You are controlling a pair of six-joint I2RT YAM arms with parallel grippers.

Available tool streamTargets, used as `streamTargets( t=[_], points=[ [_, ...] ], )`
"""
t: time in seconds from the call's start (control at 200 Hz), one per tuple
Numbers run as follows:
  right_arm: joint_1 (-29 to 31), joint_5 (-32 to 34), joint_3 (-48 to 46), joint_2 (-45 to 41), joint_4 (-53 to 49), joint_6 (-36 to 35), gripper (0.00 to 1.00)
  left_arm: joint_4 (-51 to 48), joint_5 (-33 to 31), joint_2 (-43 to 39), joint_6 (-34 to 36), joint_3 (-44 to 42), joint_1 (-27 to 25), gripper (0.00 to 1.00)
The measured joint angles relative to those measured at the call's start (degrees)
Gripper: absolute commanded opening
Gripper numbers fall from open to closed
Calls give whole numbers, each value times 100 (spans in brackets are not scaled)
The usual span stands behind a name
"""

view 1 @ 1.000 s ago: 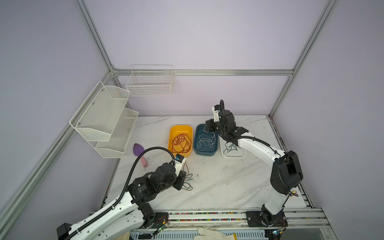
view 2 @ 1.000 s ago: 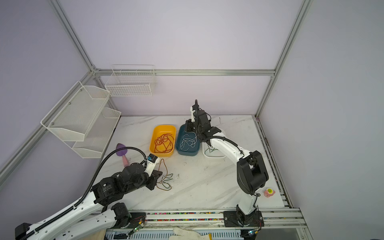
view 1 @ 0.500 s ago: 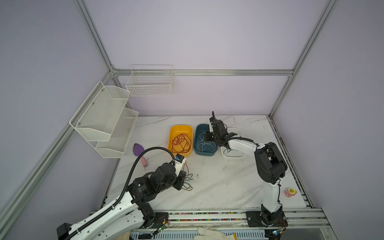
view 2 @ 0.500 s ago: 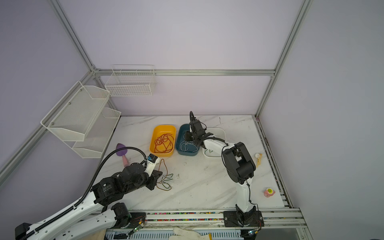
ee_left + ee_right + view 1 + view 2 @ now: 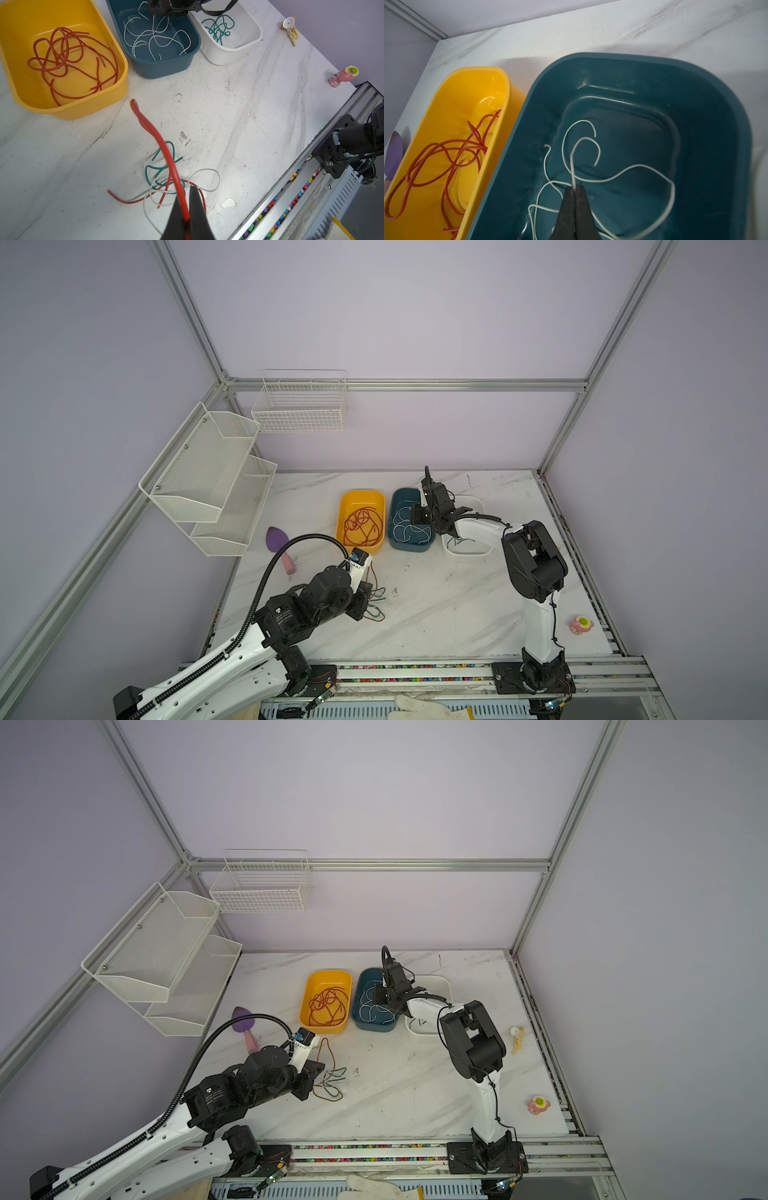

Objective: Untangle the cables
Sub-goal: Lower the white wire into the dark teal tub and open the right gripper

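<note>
1. Left tool (image 5: 185, 207) first: its tips are pressed onto a red cable (image 5: 163, 144), which rises from the pinch and blurs close to the left wrist lens.
2. Below it a loose tangle (image 5: 166, 184) of red, green and white cables lies on the bench (image 5: 259, 116), at 8 o'clock from the bench's middle in both top views. Which strand crosses which is hard to make out.
3. Right tool (image 5: 575, 188): its tips are closed on a white cable (image 5: 571, 164) over the blue tray (image 5: 695, 87), at 12 o'clock. The tool's own body hides the strand behind the pinch.
4. Both top views bury the tips behind the wrists, so only the wrist cameras show the pinches.
5. Yellow tray (image 5: 452, 99), at 11 o'clock, holds red cables (image 5: 60, 62). The white tray (image 5: 245, 47), at 1 o'clock, holds green cables (image 5: 218, 29) and is half covered by the right arm from above.
6. A small peg figure (image 5: 516, 1040) at 3 o'clock shows in a top view, but not in both: the right arm's elbow blocks it.
7. A pink toy (image 5: 580, 624) sits at 4 o'clock, near the bench edge.
</note>
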Motion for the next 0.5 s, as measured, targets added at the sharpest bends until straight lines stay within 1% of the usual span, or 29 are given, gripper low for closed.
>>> streamTargets(
  t=[0.065,0.23,0.5],
  points=[
    [-4,2,2,2,-2,48,0,0,2,2,0,0,0,0],
    [-4,26,17,2,-17,153,20,-2,2,24,2,0,0,0],
    [-4,103,17,-216,-186,208,37,-4,2,37,37,0,0,0]
  ],
)
